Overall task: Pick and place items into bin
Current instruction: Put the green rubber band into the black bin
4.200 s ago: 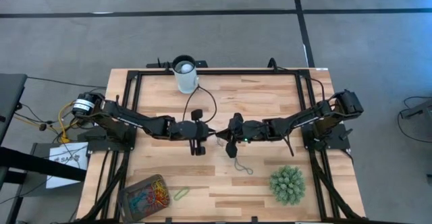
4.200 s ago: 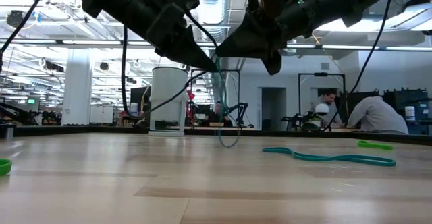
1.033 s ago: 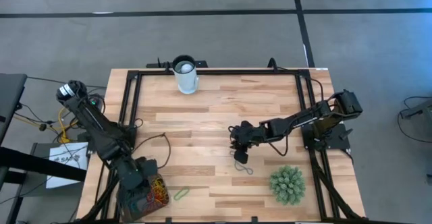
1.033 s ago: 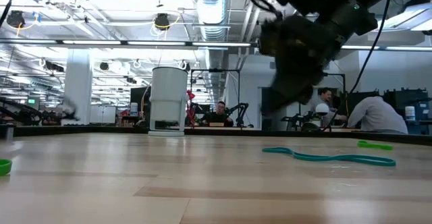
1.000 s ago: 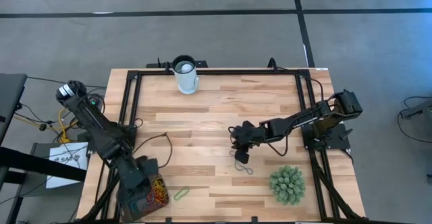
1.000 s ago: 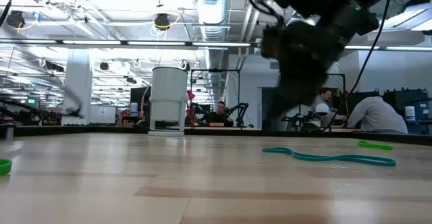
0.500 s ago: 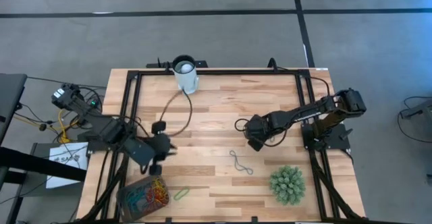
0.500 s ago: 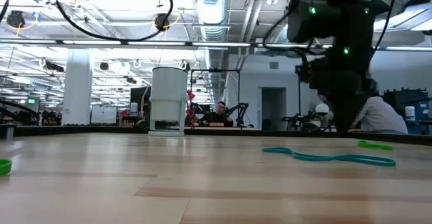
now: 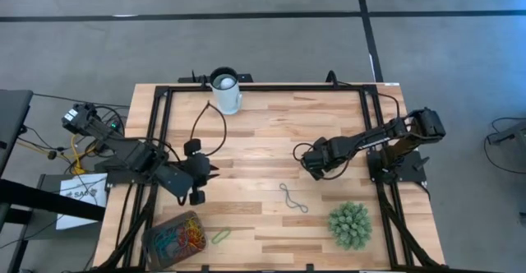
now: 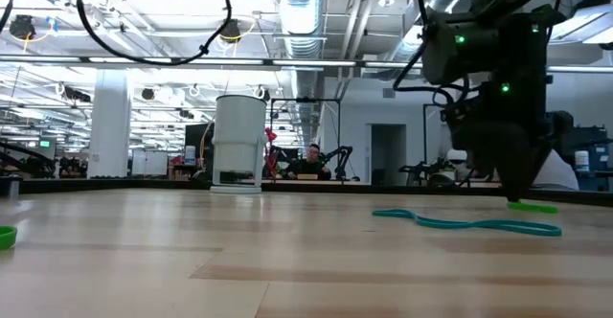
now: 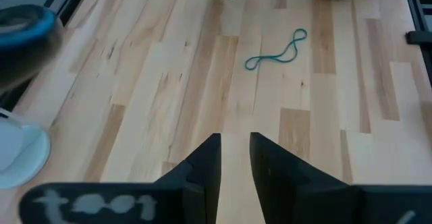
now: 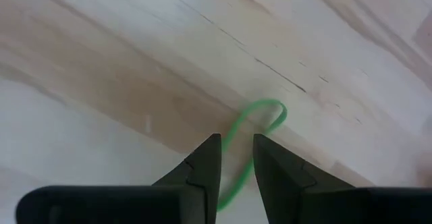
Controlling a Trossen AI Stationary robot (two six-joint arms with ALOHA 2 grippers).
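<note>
The brownish-grey bin [image 9: 153, 229] stands at the table's near-left corner and holds several coloured bands. A bright green band [image 9: 220, 236] lies on the wood just right of it. A dark teal band [image 9: 292, 197] [image 10: 469, 224] [image 11: 275, 50] lies near the middle. Another green band [image 12: 262, 116] [image 10: 532, 205] lies flat under my right gripper [image 9: 309, 167] [image 12: 236, 137]. That gripper is low over the table and narrowly open, with one finger on each side of the band. My left gripper [image 9: 211, 173] [image 11: 235, 140] hovers left of centre, narrowly open and empty.
A white cup [image 9: 226, 92] stands at the far edge. A spiky green plant ball [image 9: 350, 225] sits near the right near corner. A black frame [image 9: 263, 87] borders the table. Bare wood lies between the two grippers. People sit in the room behind.
My left gripper rose from the bin at the near-left corner and swung toward the table's middle, turning to point right. My right gripper left the spot above the teal band, moved right and toward the far edge, and came down over the green band. The teal band stayed put.
</note>
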